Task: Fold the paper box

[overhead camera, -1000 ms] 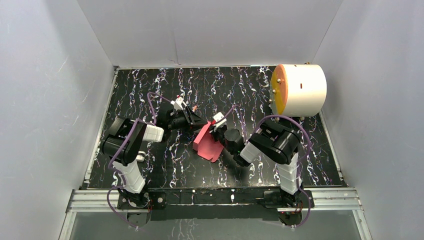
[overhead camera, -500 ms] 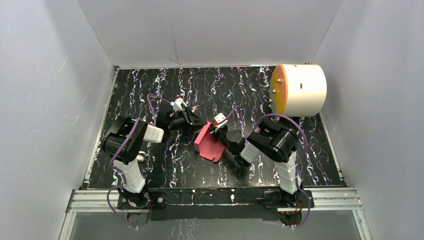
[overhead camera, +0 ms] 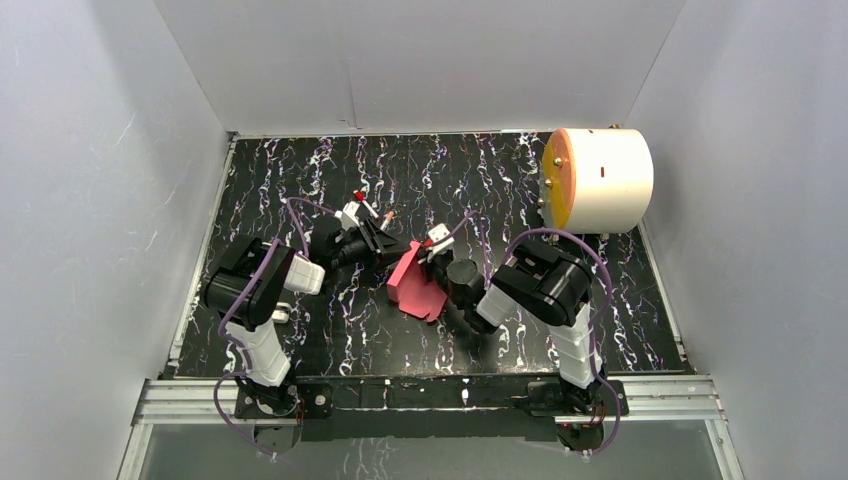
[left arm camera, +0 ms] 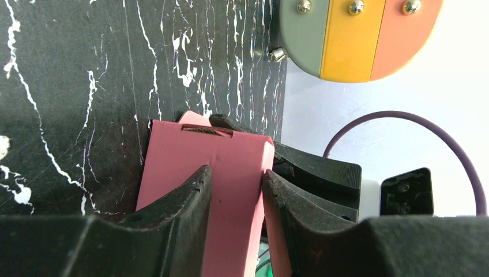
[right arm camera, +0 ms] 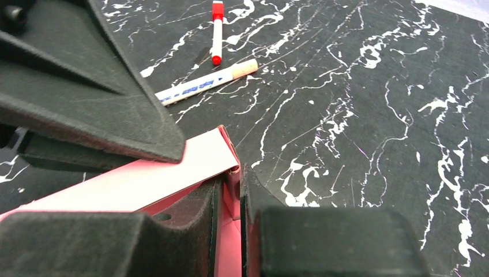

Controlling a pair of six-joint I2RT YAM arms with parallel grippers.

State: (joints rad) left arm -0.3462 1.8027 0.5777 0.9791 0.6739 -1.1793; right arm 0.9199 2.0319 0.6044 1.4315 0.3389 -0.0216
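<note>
Black, white-veined table (overhead camera: 300, 180) fills the middle of the top view. At the bottom centre of its wrist view, the right gripper (right arm camera: 230, 184) has its jaws almost together, pinching a thin upright flap of the box (right arm camera: 132, 182). The left gripper (left arm camera: 236, 173) stands partly open, tips laid over the box's right edge; a firm hold cannot be confirmed. The box lies at the centre of the top view, touched by the 2 grippers, its long axis running down-frame from the left jaws. Likely the right anchors while the left creases. A red pen (right arm camera: 217, 32) and a white pen (right arm camera: 202, 83) lie upper left; the white one's blue print is unreadable.
</note>
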